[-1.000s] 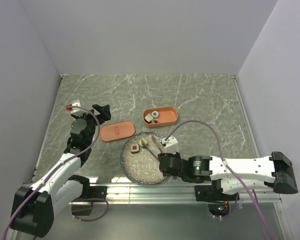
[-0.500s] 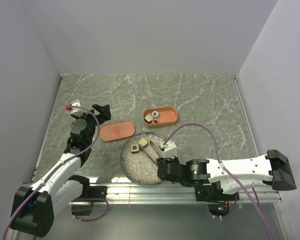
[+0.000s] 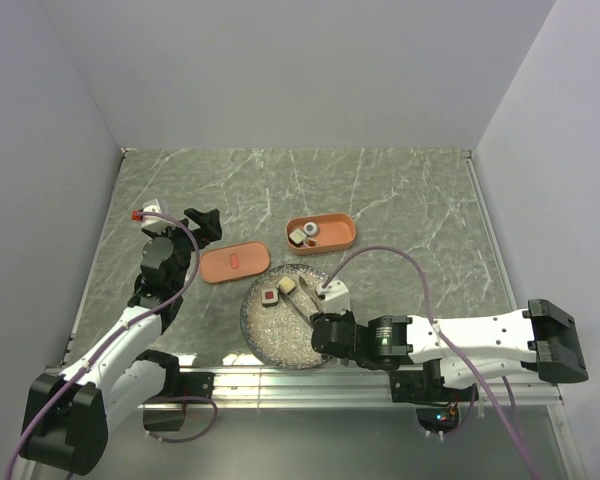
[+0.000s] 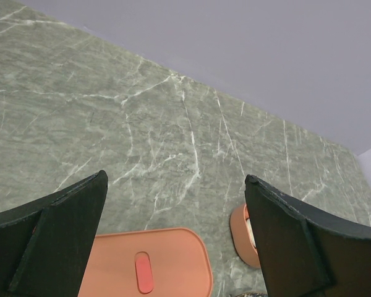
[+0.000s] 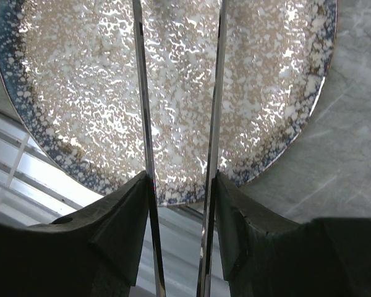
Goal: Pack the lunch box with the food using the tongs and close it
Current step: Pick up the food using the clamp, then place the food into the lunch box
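Note:
The salmon lunch box [image 3: 321,232] stands open at mid-table with three food pieces [image 3: 303,235] inside. Its lid [image 3: 235,263] lies flat to the left. On the speckled plate [image 3: 265,335] sit a red-topped piece [image 3: 270,296] and a cream piece [image 3: 287,287]. My right gripper [image 3: 318,326] hangs over the plate's near right rim, part open, holding the tongs [image 3: 302,310]. Their two arms [image 5: 142,93] run out spread between my fingers [image 5: 127,216] over the plate [image 5: 266,93], tips toward the cream piece. My left gripper [image 4: 176,179] stands open above the lid [image 4: 145,266], with the lunch box [image 4: 241,232] to the right.
Grey walls close in the marble table on the left, back and right. A metal rail [image 3: 310,375] runs along the near edge just below the plate. A purple cable [image 3: 400,250] arcs over the right arm.
My right arm has dipped a little, carrying the tongs lower over the plate. The left arm, lid and lunch box have not moved.

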Tool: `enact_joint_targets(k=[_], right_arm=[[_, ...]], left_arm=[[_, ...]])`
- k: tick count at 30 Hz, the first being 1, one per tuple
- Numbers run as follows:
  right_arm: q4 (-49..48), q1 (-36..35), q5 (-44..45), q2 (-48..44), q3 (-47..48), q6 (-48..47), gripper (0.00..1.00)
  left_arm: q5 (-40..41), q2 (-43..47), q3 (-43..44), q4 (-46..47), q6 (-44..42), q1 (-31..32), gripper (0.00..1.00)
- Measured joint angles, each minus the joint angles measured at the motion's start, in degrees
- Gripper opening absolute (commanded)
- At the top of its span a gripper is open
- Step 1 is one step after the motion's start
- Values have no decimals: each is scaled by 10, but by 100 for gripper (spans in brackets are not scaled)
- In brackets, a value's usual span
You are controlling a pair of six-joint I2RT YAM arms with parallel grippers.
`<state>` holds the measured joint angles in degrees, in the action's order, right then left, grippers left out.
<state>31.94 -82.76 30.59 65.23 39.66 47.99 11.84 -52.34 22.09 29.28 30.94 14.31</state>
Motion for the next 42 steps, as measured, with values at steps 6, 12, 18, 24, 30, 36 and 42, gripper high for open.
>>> enact_joint_targets(k=[6,12,18,24,30,36,42], right_arm=[[-38,30,-19,16,-1,-40,51],[-62,46,-33,20,-6,-68,36],[-69,55,-42,31,-6,-78,27],[-70,79,-47,34,-4,-97,26],[-70,125,-48,20,16,-137,26],[-64,162,-28,-2,58,-177,26],[-72,231,-27,-16,86,-214,26]], left_arm=[[0,2,0,0,0,0,99],[0,2,0,0,0,0,100],[0,2,0,0,0,0,100],[0,2,0,0,0,0,100],[0,2,0,0,0,0,100],[1,1,0,0,0,0,99],[1,-2,0,0,0,0,99]])
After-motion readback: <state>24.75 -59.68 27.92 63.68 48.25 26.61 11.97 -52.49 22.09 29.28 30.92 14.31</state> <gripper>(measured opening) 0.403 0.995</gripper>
